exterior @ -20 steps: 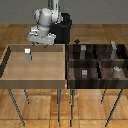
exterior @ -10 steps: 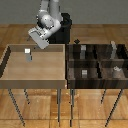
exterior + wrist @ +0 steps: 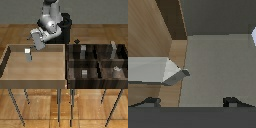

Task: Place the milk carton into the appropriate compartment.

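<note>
The milk carton (image 3: 27,55), a tiny grey box with a white top, stands upright on the light wooden tray table (image 3: 45,70), near its back edge on the exterior view's left. My gripper (image 3: 35,44) hangs just above and slightly behind it, a little toward the exterior view's right. In the wrist view the carton (image 3: 153,70) lies ahead of my gripper (image 3: 193,102), off to one side. The two dark fingertips (image 3: 150,102) stand wide apart with nothing between them, so it is open.
A dark wooden divider box (image 3: 97,62) with several compartments sits on the exterior view's right, holding small grey shapes (image 3: 84,73). The tray has raised walls (image 3: 64,62). The robot's base (image 3: 65,25) stands behind both tables.
The arm has swung toward the exterior view's left and lowered, bringing the gripper closer to the carton. The carton has not moved.
</note>
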You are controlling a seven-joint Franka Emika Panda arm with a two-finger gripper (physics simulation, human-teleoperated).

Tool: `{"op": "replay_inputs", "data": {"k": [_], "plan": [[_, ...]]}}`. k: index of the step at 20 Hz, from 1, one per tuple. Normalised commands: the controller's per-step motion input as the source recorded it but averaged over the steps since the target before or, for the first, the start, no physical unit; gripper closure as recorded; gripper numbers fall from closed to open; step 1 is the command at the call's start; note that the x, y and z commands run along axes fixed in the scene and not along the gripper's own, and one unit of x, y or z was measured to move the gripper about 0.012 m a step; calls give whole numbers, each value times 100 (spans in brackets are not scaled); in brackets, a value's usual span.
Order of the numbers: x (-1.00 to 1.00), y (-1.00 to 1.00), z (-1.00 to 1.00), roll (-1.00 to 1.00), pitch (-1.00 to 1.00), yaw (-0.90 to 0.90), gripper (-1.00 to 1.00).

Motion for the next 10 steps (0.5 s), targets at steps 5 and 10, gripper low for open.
{"op": "replay_inputs", "data": {"k": [5,10], "plan": [[0,0,0,0,0,-21,-100],[0,0,0,0,0,-91,-100]]}}
